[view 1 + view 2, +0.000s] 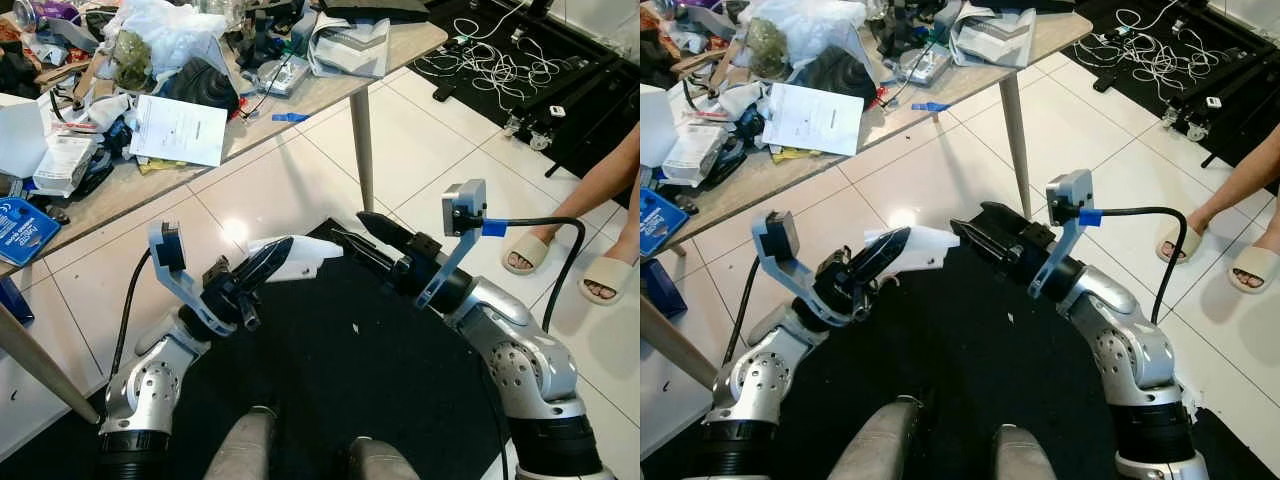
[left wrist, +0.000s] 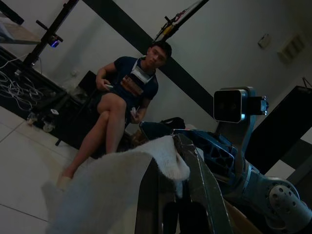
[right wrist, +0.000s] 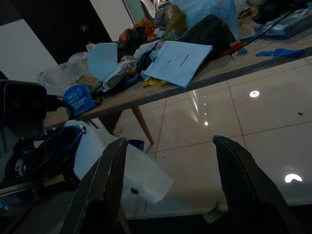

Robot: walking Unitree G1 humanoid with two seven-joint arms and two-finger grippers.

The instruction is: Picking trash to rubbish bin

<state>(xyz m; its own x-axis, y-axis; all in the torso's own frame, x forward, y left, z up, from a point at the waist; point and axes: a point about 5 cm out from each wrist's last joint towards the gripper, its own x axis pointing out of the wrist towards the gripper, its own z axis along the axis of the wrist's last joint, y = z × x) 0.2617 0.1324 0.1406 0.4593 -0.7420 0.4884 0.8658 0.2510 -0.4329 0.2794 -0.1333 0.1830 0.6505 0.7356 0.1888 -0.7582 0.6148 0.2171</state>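
A crumpled white piece of paper is pinched in my left gripper, which is shut on it and held above a black mat on the floor in front of my legs. The left wrist view shows the paper draped over the closed fingers. My right gripper points at the paper from the right, a short way off, with its fingers spread open and nothing between them. The paper lies just beyond them in the right wrist view.
A wooden table piled with papers, bags and clutter stands at the back left, its leg just beyond the grippers. A person's sandalled feet rest on the white tiles at right. Cables lie at the back right.
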